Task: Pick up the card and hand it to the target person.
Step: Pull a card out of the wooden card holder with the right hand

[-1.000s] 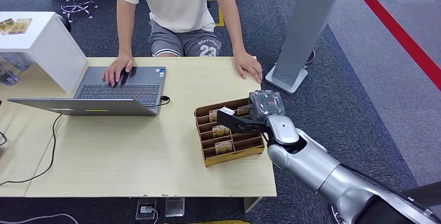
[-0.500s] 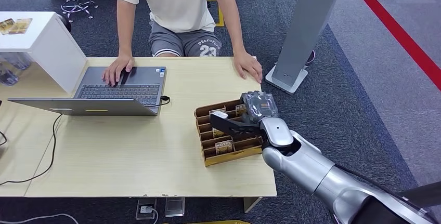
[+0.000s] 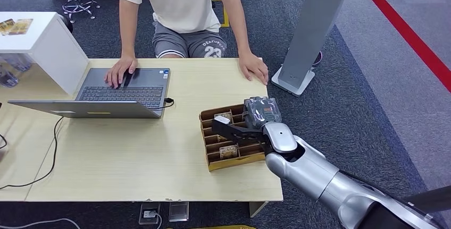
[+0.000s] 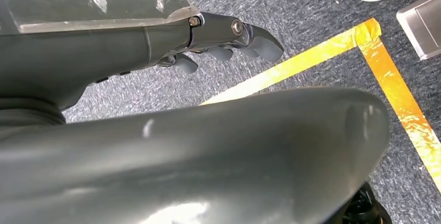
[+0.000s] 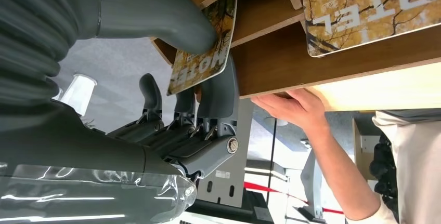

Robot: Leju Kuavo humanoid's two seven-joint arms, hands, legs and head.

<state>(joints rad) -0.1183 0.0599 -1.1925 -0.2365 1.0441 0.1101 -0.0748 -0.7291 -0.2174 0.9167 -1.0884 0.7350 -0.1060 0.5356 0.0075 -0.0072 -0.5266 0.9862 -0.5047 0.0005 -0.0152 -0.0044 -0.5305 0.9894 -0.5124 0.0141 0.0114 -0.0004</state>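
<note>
1. Card position first — the yellow leaf-print hotel card [image 5: 202,52] sits in the brown wooden slotted tray [image 3: 234,160] at centre frame, standing in its slot, pinched between thumb and fingers of the right hand [image 3: 242,125].
2. Left hand [image 4: 229,42] hangs over carpet, fingers curled, holding nothing — so right is nearer.
3. Count: three cards visible in the tray, one seated person [image 3: 181,6] at upper centre.

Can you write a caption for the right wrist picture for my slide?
Robot hand pinches a hotel card in the wooden card holder.
</note>
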